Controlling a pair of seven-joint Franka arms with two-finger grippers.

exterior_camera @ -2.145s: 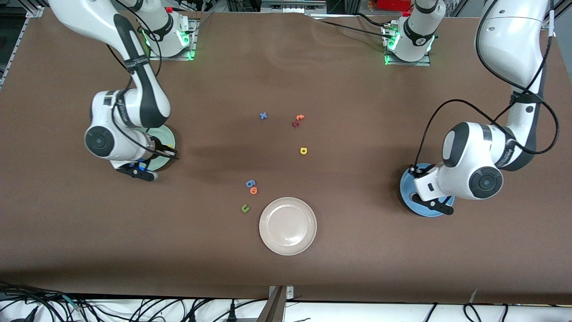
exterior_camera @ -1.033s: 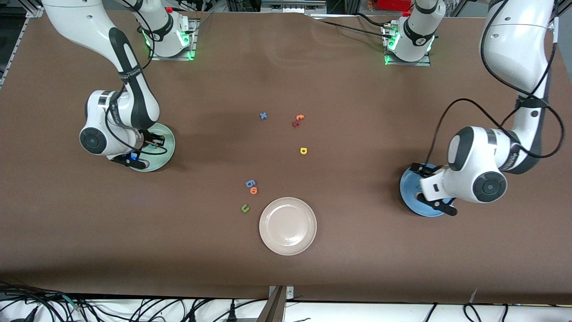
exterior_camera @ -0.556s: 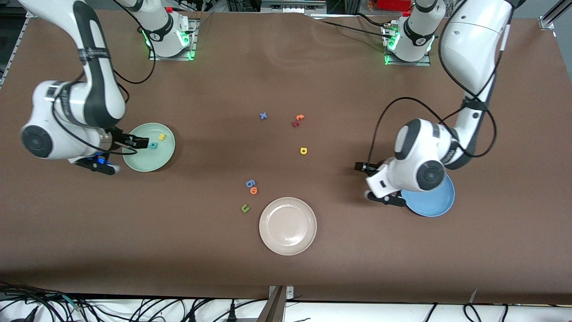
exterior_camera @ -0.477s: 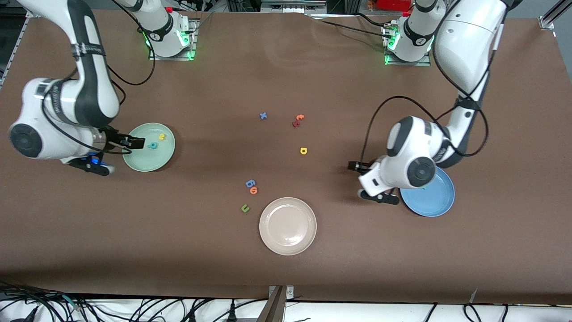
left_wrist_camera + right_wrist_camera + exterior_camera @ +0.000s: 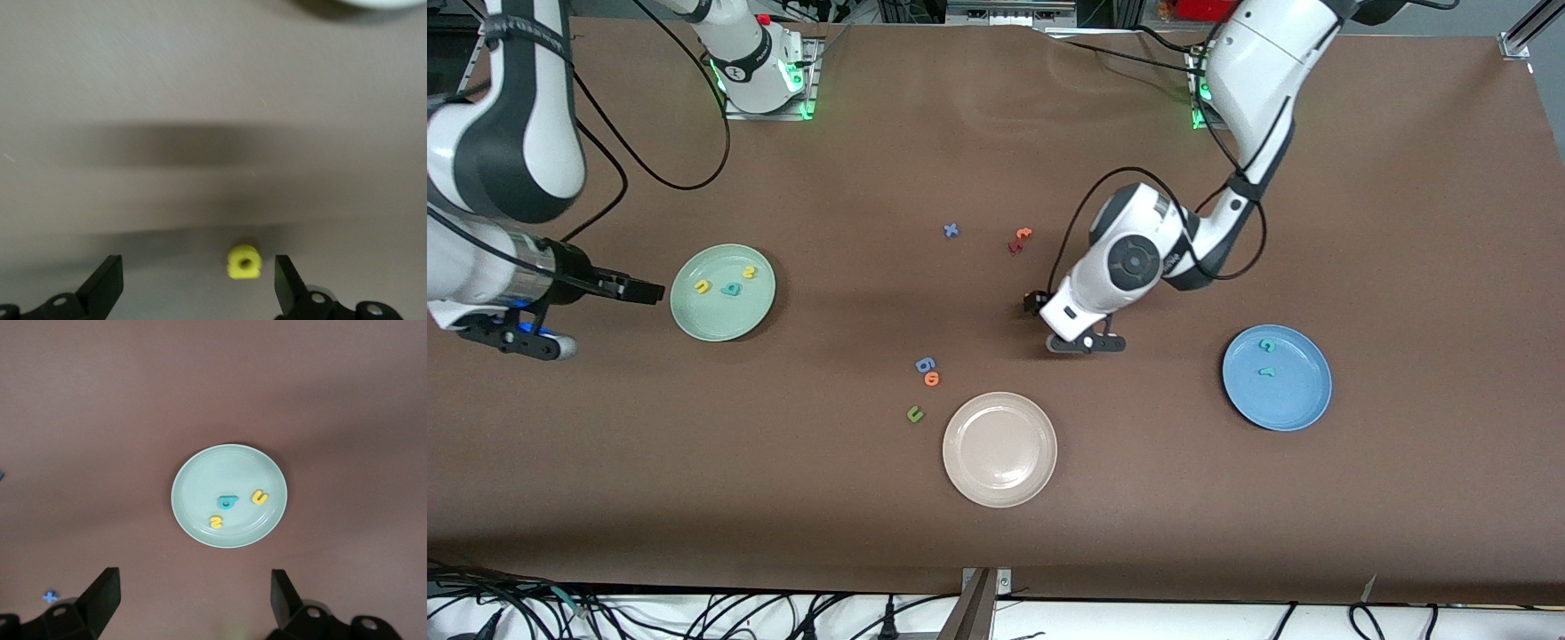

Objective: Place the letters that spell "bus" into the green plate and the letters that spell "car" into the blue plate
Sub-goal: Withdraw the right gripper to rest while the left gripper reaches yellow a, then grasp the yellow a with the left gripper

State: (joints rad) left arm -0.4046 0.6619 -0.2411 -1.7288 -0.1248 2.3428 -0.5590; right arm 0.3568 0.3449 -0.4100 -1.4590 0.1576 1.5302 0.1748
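The green plate (image 5: 720, 320) holds a yellow "u" (image 5: 703, 286), a teal "b" (image 5: 732, 288) and a yellow "s" (image 5: 749, 273); the right wrist view shows the green plate (image 5: 200, 487) from high above. My right gripper (image 5: 645, 291) hangs open and empty beside it, toward the right arm's end. On the blue plate (image 5: 1289, 404) lie a teal "c" (image 5: 1266, 345) and a teal "r" (image 5: 1264, 372). My left gripper (image 5: 1039, 307) is open over mid-table. The yellow "a" (image 5: 243, 261) lies flat between its fingers, touching neither.
A beige-white plate (image 5: 1000, 480) sits nearest the front camera. Beside it lie an olive "u" (image 5: 914, 413), an orange "o" (image 5: 932, 379) and a blue looped letter (image 5: 925, 364). Farther off are a blue "x" (image 5: 951, 230), an orange "t" (image 5: 1023, 234) and a dark red letter (image 5: 1015, 246).
My right gripper opened over the green plate, left the yellow "u" there, and drew off toward the right arm's end. My left arm swung from the blue plate to over the yellow "a".
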